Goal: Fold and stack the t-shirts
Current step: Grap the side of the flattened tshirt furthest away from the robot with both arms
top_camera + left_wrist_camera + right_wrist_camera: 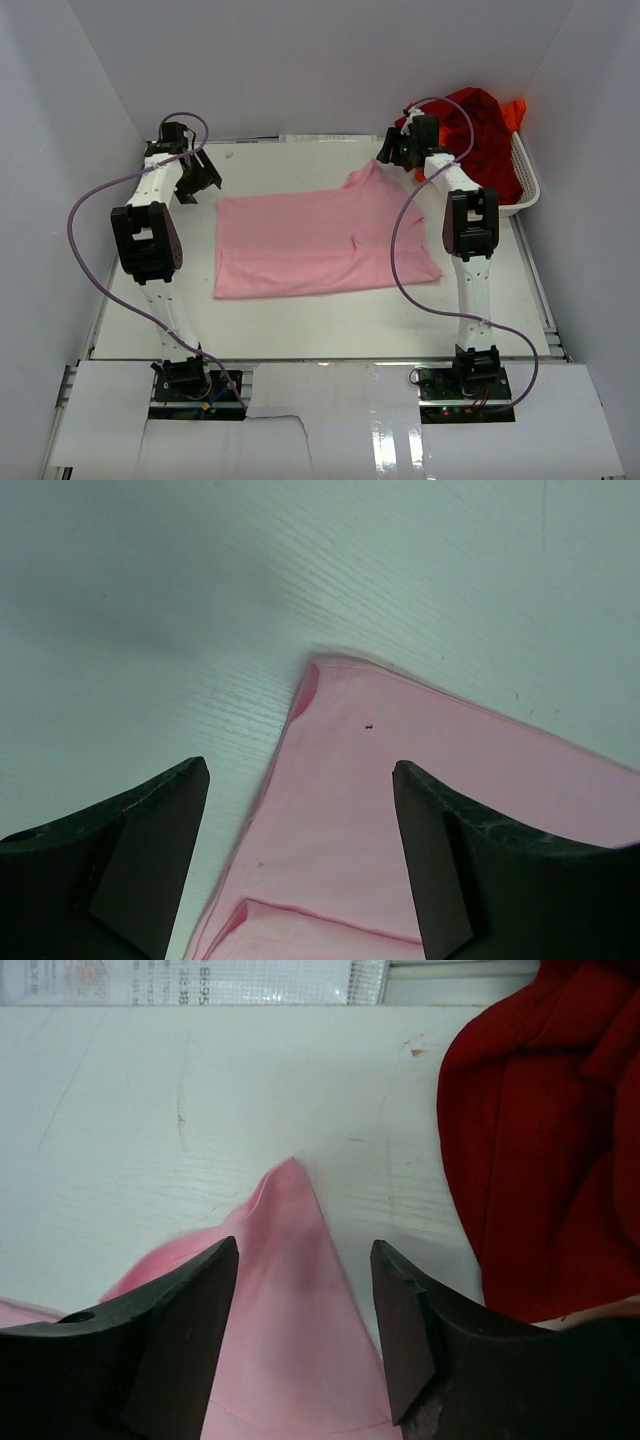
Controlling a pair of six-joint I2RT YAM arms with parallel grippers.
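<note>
Light pink t-shirt (320, 240): lies spread in the middle of the table (300, 330), flat, with one fold line showing near its front edge
Dark red t-shirt (480, 130): heaped in the white basket (530, 190) at the far right corner
Orange t-shirt (516, 112): only a scrap shows behind the red one
Left pincer (298, 772): spread wide, holding nothing, poised over the pink shirt's far left corner
Right pincer (304, 1250): spread, fingers on either side of the pointed far right corner, not closed on it
Handling: thin, light, limp cloth; it will likely sag and drag rather than hold a shape
Where to grip: probably the two far corners, pinched at the hem so both layers come up together
Risk: a shallow pinch may catch one layer only, or slip off
</note>
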